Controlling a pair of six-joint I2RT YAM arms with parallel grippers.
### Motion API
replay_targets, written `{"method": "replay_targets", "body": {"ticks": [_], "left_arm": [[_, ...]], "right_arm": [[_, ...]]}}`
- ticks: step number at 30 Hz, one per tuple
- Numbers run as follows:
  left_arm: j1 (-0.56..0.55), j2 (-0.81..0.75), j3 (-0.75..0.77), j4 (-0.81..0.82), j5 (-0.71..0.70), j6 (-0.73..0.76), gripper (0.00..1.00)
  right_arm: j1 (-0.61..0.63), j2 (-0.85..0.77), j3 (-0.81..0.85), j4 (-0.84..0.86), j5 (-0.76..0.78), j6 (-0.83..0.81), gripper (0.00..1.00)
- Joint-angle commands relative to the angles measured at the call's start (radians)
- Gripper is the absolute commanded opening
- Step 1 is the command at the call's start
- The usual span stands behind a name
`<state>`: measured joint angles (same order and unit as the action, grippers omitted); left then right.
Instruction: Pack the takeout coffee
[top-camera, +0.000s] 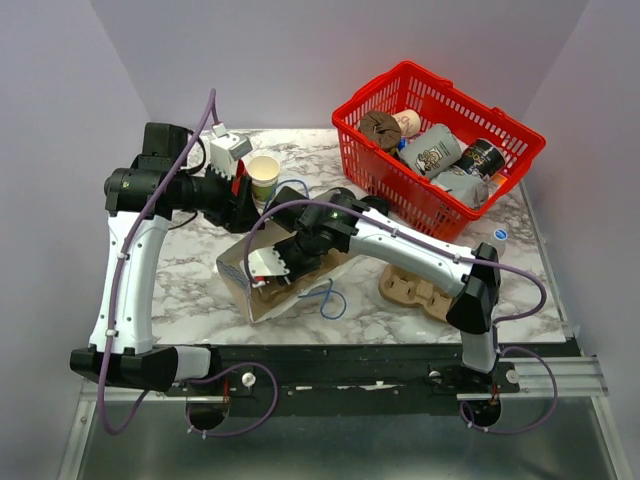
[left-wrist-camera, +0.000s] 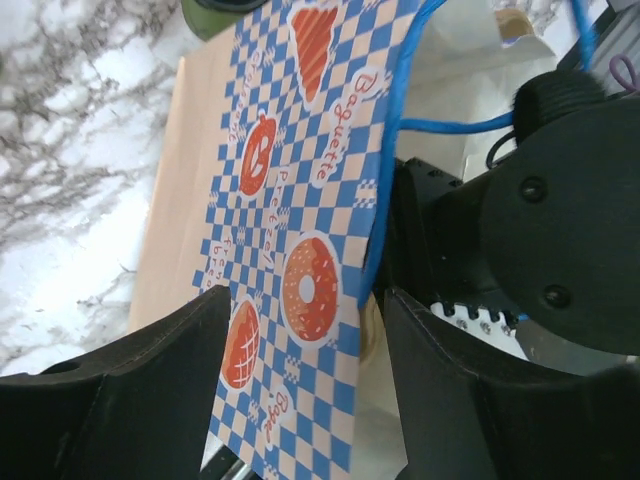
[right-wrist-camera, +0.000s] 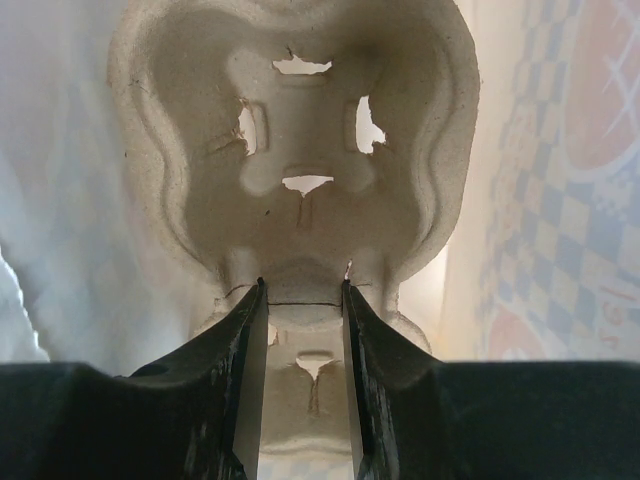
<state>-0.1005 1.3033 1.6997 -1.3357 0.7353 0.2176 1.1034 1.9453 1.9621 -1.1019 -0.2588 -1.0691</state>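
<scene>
A lidless olive-green paper cup (top-camera: 263, 178), cream inside, stands behind the bag; its green base (left-wrist-camera: 212, 8) shows in the left wrist view. I see no black lid on it and cannot tell whether it is the takeout coffee. A brown paper bag (top-camera: 234, 268) with blue check print (left-wrist-camera: 300, 180) stands upright, open at the top. My left gripper (top-camera: 243, 205) (left-wrist-camera: 308, 295) is open, with the bag's printed wall between its wide jaws. My right gripper (top-camera: 272, 265) (right-wrist-camera: 303, 285) reaches into the bag and is shut on the middle ridge of a cardboard cup carrier (right-wrist-camera: 300, 130).
A second cardboard carrier (top-camera: 415, 290) lies at the right front. At the back right, a red basket (top-camera: 352, 128) holds several cups and items. The bag's blue cord handles stick out from its raised rim.
</scene>
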Motion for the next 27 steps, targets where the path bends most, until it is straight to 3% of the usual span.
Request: {"method": "replay_targets", "body": {"ticks": [1,5,15,20,27], "left_arm": [[-0.007,-0.006,0.075,0.061,0.021,-0.046,0.73],[-0.004,-0.001,0.083,0.081,0.009,-0.067,0.8],[0.01,0.008,0.101,0.121,-0.001,-0.101,0.8],[0.012,0.01,0.107,0.125,0.009,-0.103,0.81],[0.012,0.002,0.129,0.142,-0.007,-0.106,0.81]], "right_arm": [[-0.007,0.027,-0.003,0.088,-0.028,0.023,0.01],[-0.013,0.032,-0.028,0.151,-0.034,0.023,0.0],[-0.033,0.055,-0.06,0.185,-0.068,-0.008,0.02],[-0.043,0.069,-0.084,0.159,-0.068,-0.08,0.12],[-0.053,0.09,-0.097,0.174,-0.054,-0.106,0.19]]}}
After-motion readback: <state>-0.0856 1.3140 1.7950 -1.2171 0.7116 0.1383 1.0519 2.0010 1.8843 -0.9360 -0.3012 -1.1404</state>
